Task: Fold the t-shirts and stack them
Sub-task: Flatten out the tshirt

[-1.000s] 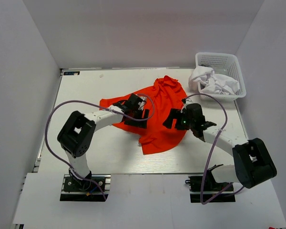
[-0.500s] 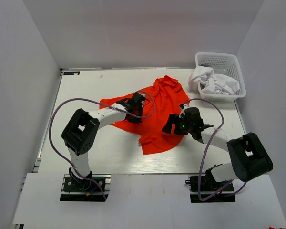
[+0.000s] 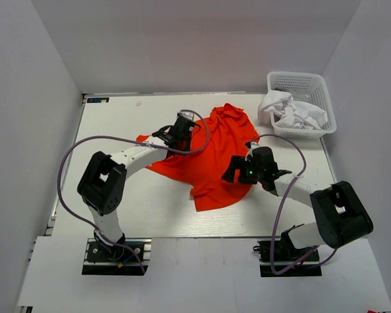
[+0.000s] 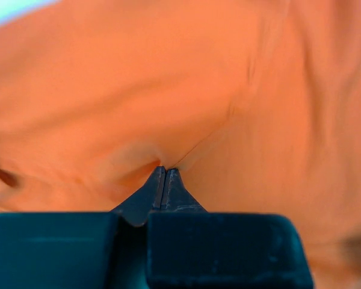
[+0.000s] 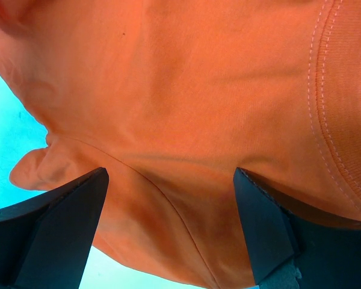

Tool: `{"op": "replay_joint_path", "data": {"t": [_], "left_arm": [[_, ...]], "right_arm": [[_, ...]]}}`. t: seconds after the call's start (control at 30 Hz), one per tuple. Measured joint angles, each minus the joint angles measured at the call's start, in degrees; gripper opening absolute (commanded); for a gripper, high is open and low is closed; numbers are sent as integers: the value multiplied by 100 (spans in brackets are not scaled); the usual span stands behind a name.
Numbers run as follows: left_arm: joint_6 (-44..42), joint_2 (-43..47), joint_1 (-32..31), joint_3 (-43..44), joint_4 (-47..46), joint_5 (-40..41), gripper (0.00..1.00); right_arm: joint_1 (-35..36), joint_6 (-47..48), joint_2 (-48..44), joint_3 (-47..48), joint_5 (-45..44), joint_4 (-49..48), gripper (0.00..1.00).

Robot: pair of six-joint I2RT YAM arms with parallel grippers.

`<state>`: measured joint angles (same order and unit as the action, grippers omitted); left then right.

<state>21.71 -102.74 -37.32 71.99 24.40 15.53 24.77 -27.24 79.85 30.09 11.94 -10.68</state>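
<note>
Looking down from the top camera, I see the orange-red t-shirt [image 3: 212,153] crumpled on the table [image 3: 117,117], white t-shirts [image 3: 293,112] heaped in the basket [image 3: 300,77] far right. My left wrist camera shows the left gripper [image 4: 163,170] pinching a fold of orange cloth. My right wrist camera shows the right gripper [image 5: 168,173] spread wide over the shirt's edge.

We find bare tabletop [image 3: 117,117] along the far-left side and the near edge, open for a pass. The orange-red t-shirt [image 3: 218,140] sprawls across the middle. The basket [image 3: 300,83], heaped with white t-shirts [image 3: 292,114], blocks the far-right corner.
</note>
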Motion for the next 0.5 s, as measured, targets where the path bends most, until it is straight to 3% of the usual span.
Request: {"op": "replay_joint_path", "data": {"t": [0.23,0.5], "left_arm": [[-479,-651,656,1897,-98,743,0],[-1810,-3239,2050,5217,-487,634,0]], "right_arm": [[4,400,-31,0,4,52,90],[11,789,295,372,-24,284,89]]}}
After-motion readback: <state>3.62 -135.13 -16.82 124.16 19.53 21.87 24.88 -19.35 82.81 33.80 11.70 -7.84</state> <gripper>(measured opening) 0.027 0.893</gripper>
